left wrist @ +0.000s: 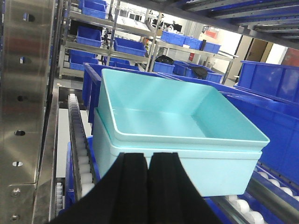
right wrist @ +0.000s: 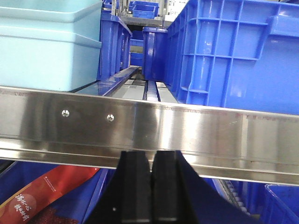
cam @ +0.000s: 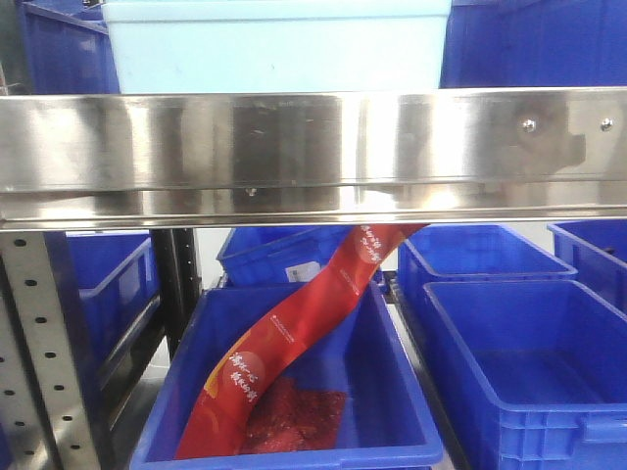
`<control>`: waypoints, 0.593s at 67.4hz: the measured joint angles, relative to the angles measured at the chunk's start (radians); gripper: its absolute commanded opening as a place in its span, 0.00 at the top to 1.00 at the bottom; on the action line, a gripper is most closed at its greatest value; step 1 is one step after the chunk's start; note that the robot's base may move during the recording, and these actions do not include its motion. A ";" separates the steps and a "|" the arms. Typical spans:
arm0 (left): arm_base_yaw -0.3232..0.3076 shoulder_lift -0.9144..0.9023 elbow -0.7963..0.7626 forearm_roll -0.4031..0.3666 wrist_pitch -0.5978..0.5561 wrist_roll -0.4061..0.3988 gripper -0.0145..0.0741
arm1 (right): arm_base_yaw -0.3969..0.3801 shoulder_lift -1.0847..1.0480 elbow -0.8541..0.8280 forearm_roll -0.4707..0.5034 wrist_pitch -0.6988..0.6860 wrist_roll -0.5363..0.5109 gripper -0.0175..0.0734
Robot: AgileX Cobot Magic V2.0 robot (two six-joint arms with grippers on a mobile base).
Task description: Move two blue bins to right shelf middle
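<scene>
Your left gripper (left wrist: 148, 163) has its two black fingers pressed together with only a thin seam between them, pinching nothing; it sits just in front of the near wall of the light blue bins (left wrist: 177, 130). These are two pale turquoise bins nested one inside the other, standing on a roller track (left wrist: 79, 140) on the shelf, with dark blue crates (left wrist: 271, 84) close on their right and behind them. To your left you see the perforated steel upright (left wrist: 23, 93) of the rack.

Your right gripper (right wrist: 150, 186) is likewise closed, fingers touching and holding nothing. It sits just below and in front of the shelf's steel front rail (right wrist: 149, 126). Above that rail, the same light blue bins (right wrist: 46, 46) stand at the left, and a large dark blue crate (right wrist: 233, 56) stands at the right, with a roller lane running back between them.

In the front view, you face the steel rail (cam: 313, 147) straight on; the light blue bins (cam: 274, 44) rest on the level above it. Below it, an open blue crate (cam: 392, 392) holds a red snack-packet strip (cam: 294, 333) that rises toward the rail, and an empty blue crate (cam: 529, 372) stands just beside it on the right.
</scene>
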 measured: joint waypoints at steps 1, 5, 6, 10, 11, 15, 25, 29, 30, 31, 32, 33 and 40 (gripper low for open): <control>0.000 -0.002 0.003 0.002 -0.005 0.006 0.96 | 0.000 0.000 0.000 0.000 0.000 0.000 0.99; 0.013 -0.019 0.027 0.011 -0.029 0.070 0.96 | 0.000 0.000 0.000 0.000 0.000 0.000 0.99; 0.028 -0.029 0.043 0.011 -0.040 0.099 0.96 | 0.000 0.000 0.000 0.000 0.000 0.000 0.99; 0.072 -0.066 0.100 0.007 -0.059 0.183 0.96 | 0.000 0.000 0.000 0.000 0.000 0.000 0.99; 0.082 -0.075 0.113 0.004 -0.059 0.195 0.96 | 0.000 0.000 0.000 0.000 0.000 0.000 0.99; 0.122 -0.118 0.174 -0.011 -0.059 0.227 0.96 | 0.000 0.000 0.000 0.000 0.000 0.000 0.99; 0.195 -0.242 0.334 -0.019 -0.059 0.245 0.96 | 0.000 0.000 0.000 0.000 0.000 0.000 0.99; 0.209 -0.295 0.394 -0.021 -0.059 0.238 0.96 | 0.000 0.000 0.000 0.000 0.000 0.000 0.99; 0.209 -0.307 0.407 -0.021 -0.059 0.231 0.96 | 0.000 0.000 0.000 0.000 0.000 0.000 0.99; 0.214 -0.325 0.427 -0.021 -0.059 0.227 0.96 | 0.000 0.000 0.000 0.000 0.000 0.000 0.99; 0.214 -0.337 0.440 -0.021 -0.059 0.217 0.96 | 0.000 0.000 0.000 0.000 0.000 0.000 0.99; 0.216 -0.349 0.453 -0.021 -0.059 0.217 0.96 | 0.000 0.000 0.000 0.000 0.000 0.000 0.99; 0.218 -0.444 0.558 -0.021 -0.059 0.195 0.96 | 0.000 0.000 0.000 0.000 0.000 0.000 0.99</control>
